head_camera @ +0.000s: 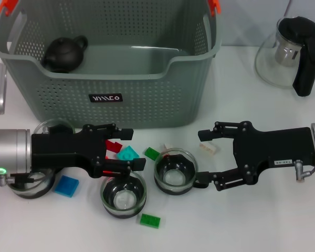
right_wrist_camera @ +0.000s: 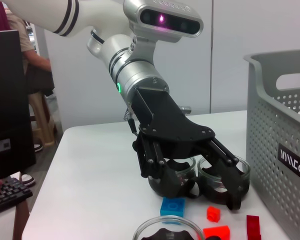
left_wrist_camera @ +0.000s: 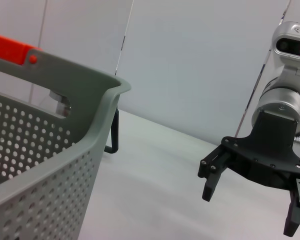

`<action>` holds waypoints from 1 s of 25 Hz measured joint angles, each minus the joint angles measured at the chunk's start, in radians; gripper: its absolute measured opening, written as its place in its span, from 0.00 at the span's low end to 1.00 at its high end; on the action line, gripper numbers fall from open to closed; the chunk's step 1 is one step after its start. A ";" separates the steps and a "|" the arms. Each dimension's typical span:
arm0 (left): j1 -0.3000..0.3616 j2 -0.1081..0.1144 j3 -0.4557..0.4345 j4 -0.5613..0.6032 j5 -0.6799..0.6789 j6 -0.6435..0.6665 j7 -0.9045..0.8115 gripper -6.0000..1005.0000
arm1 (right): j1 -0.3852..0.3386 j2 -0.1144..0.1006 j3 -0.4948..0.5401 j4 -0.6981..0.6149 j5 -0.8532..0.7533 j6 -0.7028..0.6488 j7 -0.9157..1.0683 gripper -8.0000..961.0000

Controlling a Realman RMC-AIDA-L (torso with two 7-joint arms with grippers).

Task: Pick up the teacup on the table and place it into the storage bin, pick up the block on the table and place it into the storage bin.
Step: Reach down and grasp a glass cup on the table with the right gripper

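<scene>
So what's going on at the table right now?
Both arms are low over the table in front of the storage bin. The left gripper hangs open over the red block and teal block, holding nothing. The right gripper is open beside a glass teacup, one finger well above its rim. A dark teapot sits in the bin; no teacup or block is visible inside.

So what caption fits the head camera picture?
Two open grippers hover over glass teacups and toy blocks before a storage bin.
</scene>
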State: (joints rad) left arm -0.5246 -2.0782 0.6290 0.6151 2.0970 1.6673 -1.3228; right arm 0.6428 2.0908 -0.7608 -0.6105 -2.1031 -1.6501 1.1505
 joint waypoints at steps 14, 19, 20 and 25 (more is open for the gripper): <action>0.000 -0.002 0.000 0.000 0.000 0.000 0.001 0.87 | 0.000 0.002 0.000 0.002 0.000 0.003 -0.009 0.98; 0.000 -0.001 0.000 0.000 0.000 0.004 0.001 0.87 | 0.004 0.003 -0.002 0.002 0.001 0.000 -0.007 0.98; 0.000 0.001 0.000 0.000 0.000 0.007 0.001 0.87 | 0.008 0.003 -0.006 0.002 0.001 -0.002 -0.004 0.98; 0.005 0.013 0.000 0.000 0.000 0.012 0.001 0.87 | 0.036 -0.003 -0.069 -0.004 -0.001 0.001 0.040 0.98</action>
State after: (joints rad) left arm -0.5192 -2.0656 0.6289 0.6151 2.0970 1.6791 -1.3223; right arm 0.6792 2.0880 -0.8303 -0.6145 -2.1043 -1.6490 1.1909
